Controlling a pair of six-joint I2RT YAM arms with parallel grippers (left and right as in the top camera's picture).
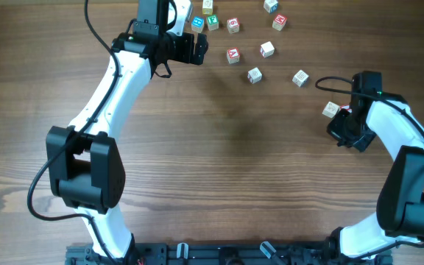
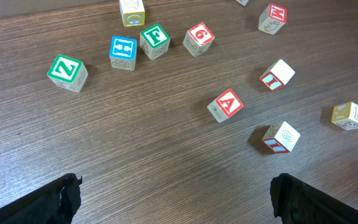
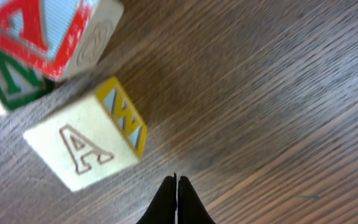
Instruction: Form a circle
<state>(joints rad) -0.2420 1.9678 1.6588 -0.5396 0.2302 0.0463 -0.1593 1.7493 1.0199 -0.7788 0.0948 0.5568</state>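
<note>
The circle's cubes lie scattered, forming no ring. In the left wrist view I see a green Z cube, a blue H cube, a green F cube, a red 6 cube and a red A cube. My left gripper hangs open just short of them, holding nothing. My right gripper is shut and empty, its tip close beside a pale cube with an outlined A and a yellow W face.
More cubes lie across the far middle of the wooden table: a red I cube, a red M cube, a yellow B cube. Another cube with a red A face sits against the right-hand cube.
</note>
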